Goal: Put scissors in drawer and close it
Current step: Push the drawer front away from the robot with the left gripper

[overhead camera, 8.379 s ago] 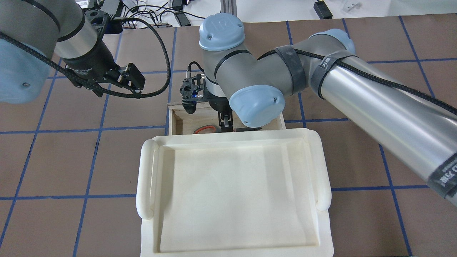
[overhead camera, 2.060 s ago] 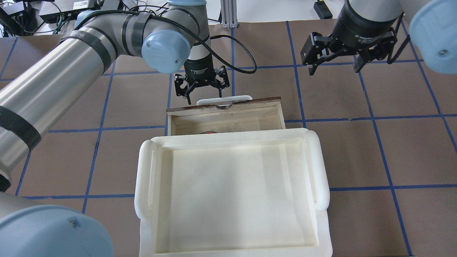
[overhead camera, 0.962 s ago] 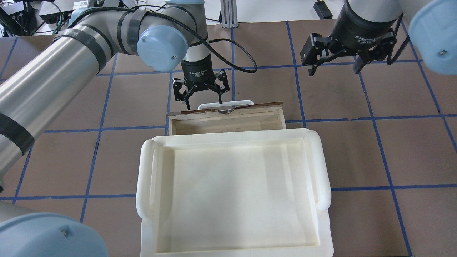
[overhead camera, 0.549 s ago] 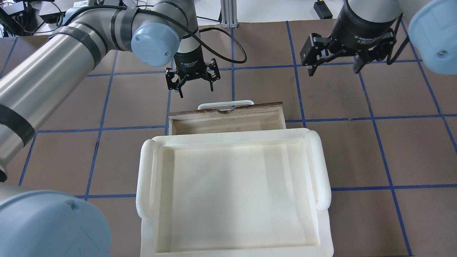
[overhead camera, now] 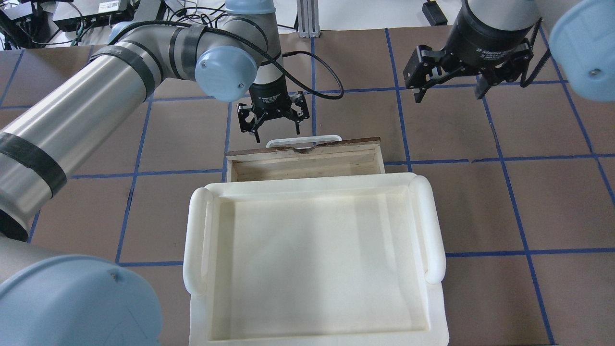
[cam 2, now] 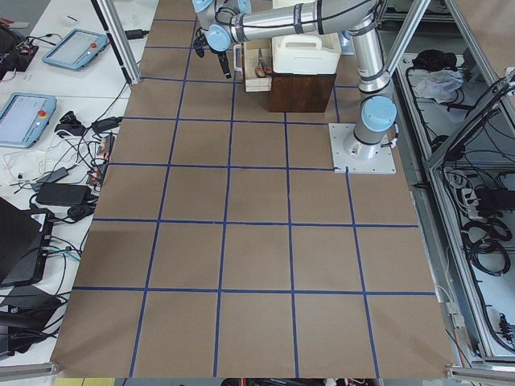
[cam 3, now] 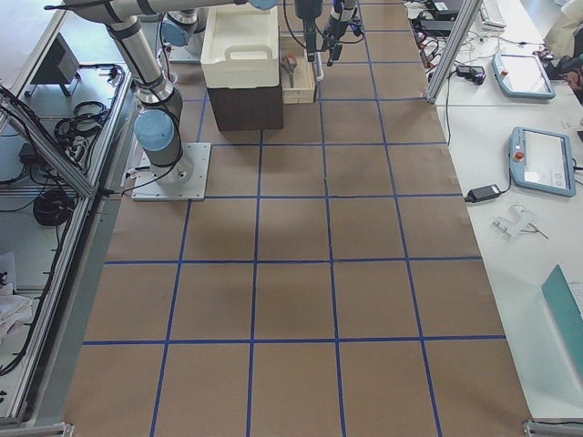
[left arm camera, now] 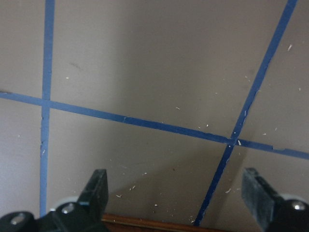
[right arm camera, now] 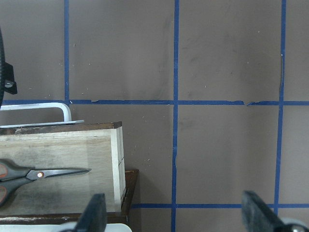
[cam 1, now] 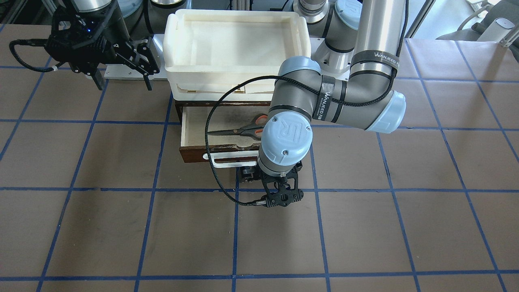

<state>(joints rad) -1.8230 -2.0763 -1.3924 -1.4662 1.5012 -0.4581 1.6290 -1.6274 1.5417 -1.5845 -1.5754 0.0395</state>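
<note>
Robotics lab: UR arms (overhead camera: 96, 91) bolted on brown table (cam 2: 257, 249) w/ blue tape grid (cam 2: 228, 222), teach pendants (cam 3: 545, 159) & cables (cam 2: 64, 181) on side benches (cam 2: 32, 76), alu frame posts (cam 3: 453, 41) around.

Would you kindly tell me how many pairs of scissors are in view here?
1. The scissors lie flat in the open drawer, blades toward the robot's right, handles partly behind the left arm. The white tray hides the drawer's back, so more could be hidden.

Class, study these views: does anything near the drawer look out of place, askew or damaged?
Nothing looks spilled or broken. The drawer stands partly open, the scissors lying flat inside; the left gripper hangs open beside its white handle.
</note>
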